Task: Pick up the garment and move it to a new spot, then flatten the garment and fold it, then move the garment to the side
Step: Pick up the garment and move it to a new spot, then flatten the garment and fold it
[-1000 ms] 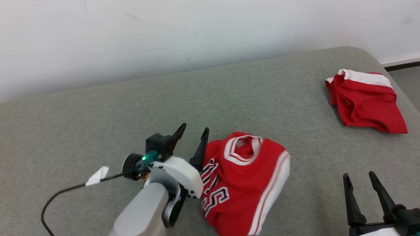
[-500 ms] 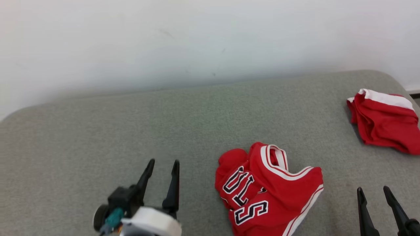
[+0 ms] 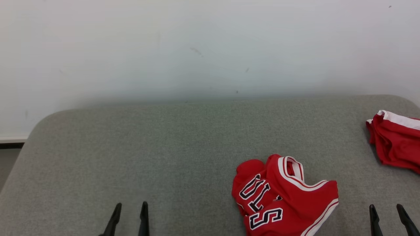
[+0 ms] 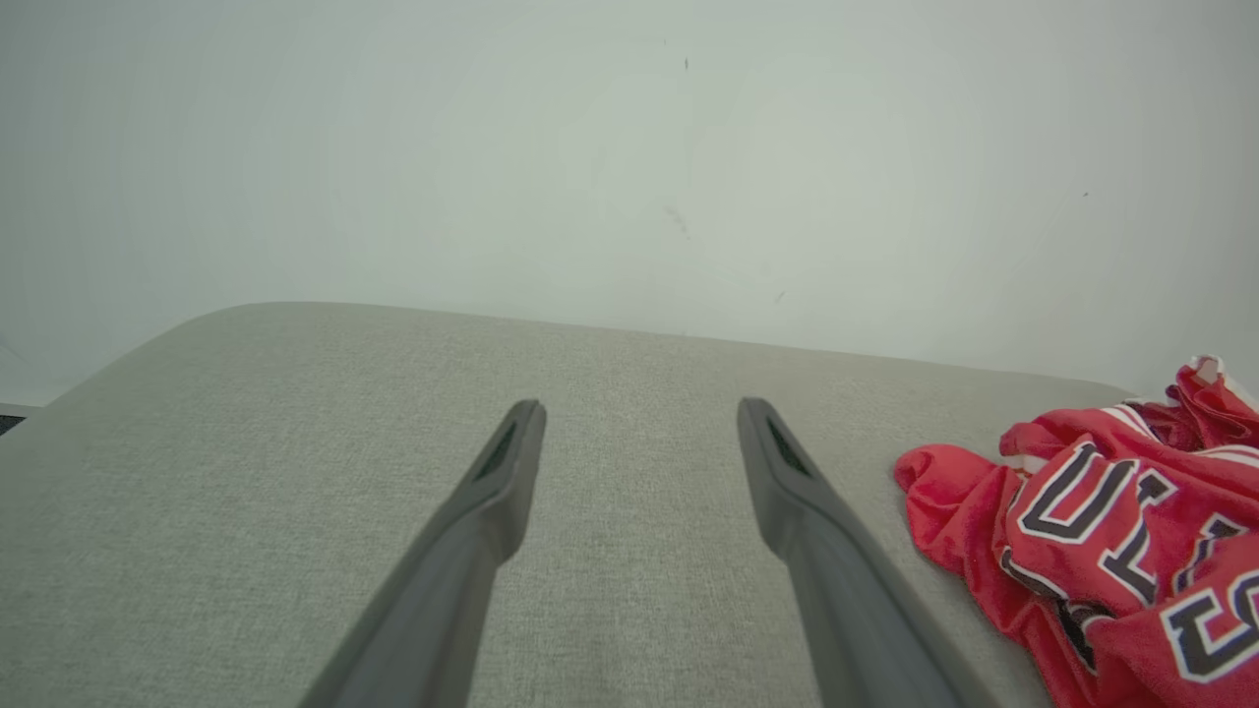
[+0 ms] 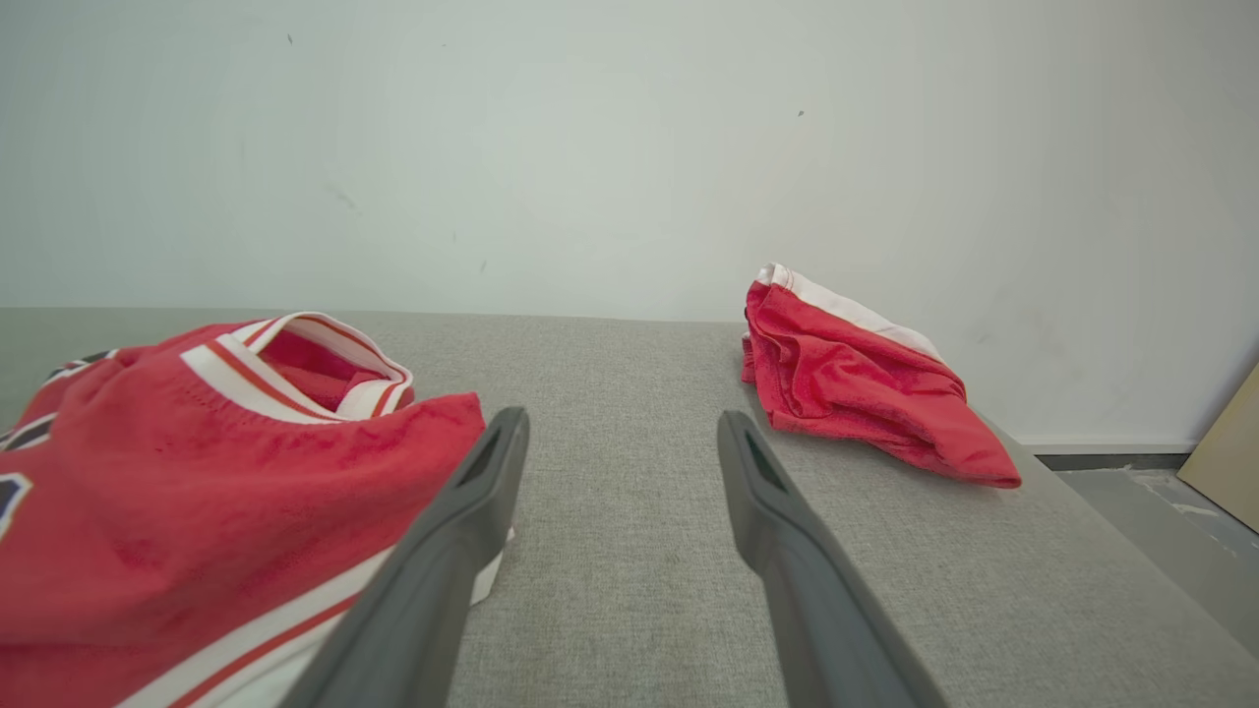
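**Two open grippers [image 3: 131,205] [image 3: 385,206], two red garments, one grey surface**

One padded surface [image 3: 164,147], covered in grey woven fabric with rounded corners, spans the head view from the near edge to the wall. A strip of grey floor [image 5: 1161,501] shows past its right end in the right wrist view, with one tan board [image 5: 1225,442] leaning at the frame edge. The wall [image 3: 197,49] behind is plain white with a few small dark marks.

Count, near to far:
- Grippers: two. The left gripper and the right gripper sit at the near edge of the surface.
- Garments: two. The jersey [image 3: 288,196] lies crumpled on the near right part of the surface, between the grippers and closer to the right one. It is red with white-and-red trim and black letters outlined in white. The neck opening faces up and away.
- The second garment [image 3: 393,144], red with a white band, lies bunched farther back at the right end, well apart from the jersey.

Arm pose: both grippers are low over the surface with their fingers pointing toward the wall. The left gripper's fingers are spread wide with bare fabric between them. The right gripper's fingers are also spread and hold nothing. In the head view, neither gripper touches the jersey.
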Available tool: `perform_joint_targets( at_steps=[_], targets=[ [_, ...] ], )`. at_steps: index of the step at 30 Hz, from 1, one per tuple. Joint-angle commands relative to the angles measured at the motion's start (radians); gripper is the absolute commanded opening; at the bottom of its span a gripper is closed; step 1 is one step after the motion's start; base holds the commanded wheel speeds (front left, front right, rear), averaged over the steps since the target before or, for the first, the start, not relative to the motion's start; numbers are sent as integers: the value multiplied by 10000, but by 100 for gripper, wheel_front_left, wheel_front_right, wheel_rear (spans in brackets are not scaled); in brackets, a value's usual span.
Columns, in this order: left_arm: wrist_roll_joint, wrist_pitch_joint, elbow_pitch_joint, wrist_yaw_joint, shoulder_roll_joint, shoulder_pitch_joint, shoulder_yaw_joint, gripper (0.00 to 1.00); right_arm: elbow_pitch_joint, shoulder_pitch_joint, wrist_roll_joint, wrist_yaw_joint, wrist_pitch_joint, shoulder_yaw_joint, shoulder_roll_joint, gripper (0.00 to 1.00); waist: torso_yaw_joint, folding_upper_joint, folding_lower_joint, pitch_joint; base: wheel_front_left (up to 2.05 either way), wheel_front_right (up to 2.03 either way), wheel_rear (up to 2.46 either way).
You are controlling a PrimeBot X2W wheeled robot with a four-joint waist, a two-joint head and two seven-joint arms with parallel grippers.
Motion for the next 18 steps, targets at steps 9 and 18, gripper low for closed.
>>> perform_joint_targets(
  at_steps=[9,18],
  targets=[
    [351,2,-307,-492,-63,1286,834,100,152,445,-145,-5,6,-38,123,100,213,0,1,-538,0,0,0],
    [207,2,-223,-750,-89,1592,927,100,398,493,-10,-5,6,171,191,100,297,0,1,-661,0,0,0]
  ],
)
